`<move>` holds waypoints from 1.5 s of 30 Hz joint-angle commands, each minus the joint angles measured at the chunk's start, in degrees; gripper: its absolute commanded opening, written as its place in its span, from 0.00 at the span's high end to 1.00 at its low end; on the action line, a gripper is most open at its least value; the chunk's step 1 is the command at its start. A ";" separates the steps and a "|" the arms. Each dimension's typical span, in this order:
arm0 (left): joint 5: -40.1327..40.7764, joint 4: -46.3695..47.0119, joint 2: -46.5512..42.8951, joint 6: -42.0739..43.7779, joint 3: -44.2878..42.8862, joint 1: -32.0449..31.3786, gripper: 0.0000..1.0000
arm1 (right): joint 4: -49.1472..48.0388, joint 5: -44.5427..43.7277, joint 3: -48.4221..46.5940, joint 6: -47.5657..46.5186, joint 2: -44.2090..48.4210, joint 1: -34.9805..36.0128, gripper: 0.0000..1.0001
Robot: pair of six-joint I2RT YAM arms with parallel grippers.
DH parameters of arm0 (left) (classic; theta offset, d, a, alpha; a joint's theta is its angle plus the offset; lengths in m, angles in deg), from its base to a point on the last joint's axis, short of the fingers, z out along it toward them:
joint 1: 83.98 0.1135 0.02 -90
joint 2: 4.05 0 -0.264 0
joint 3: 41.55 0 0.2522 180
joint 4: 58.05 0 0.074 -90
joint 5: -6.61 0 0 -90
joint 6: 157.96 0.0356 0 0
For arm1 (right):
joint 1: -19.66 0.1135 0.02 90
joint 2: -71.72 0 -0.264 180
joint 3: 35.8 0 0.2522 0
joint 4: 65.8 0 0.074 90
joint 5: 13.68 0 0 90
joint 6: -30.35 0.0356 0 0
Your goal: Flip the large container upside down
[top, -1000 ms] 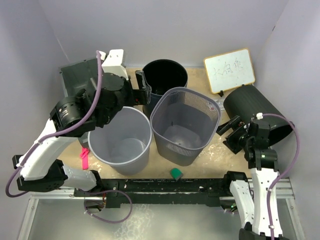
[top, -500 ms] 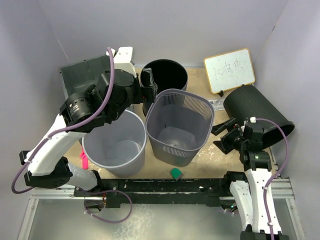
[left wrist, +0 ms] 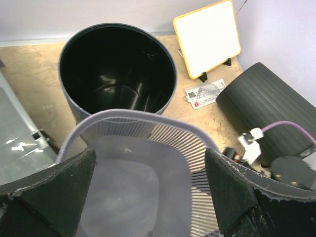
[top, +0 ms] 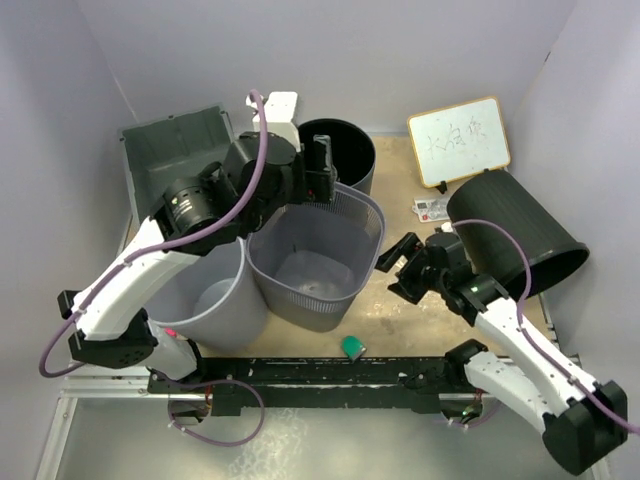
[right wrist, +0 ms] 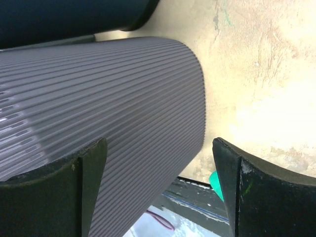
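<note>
While the left gripper point(left wrist: 150, 168) and right gripper point(right wrist: 159, 148) hold their jaws apart above the mottled tan tabletop point(top: 395, 172) between pale lilac walls point(top: 400, 50), the dark grey crate point(top: 170, 150) sits tilted back-left; the whiteboard point(top: 458, 140) scrawl is unreadable.

Mesh basket point(top: 315, 250) shoved leftward beneath left gripper point(top: 322, 166), now crowding round bin point(top: 205, 300); right gripper point(top: 397, 266) swung in, basket wall just ahead.
</note>
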 commanded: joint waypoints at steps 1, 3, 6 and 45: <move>-3.15 4.62 2.17 2.37 -4.56 0.13 0.12 | -8.01 -3.33 -3.08 2.18 -5.23 5.76 0.11; -4.91 5.32 4.24 2.72 -6.26 0.13 0.13 | -8.62 -4.31 -4.59 1.68 -8.09 8.17 0.10; -7.40 5.67 6.86 3.10 -9.08 -0.29 0.14 | -0.34 -8.26 -10.00 -1.93 -9.73 8.69 0.08; -6.12 22.21 12.37 5.43 1.37 -17.95 0.13 | 57.47 -66.24 -40.71 -9.04 -3.43 7.99 0.00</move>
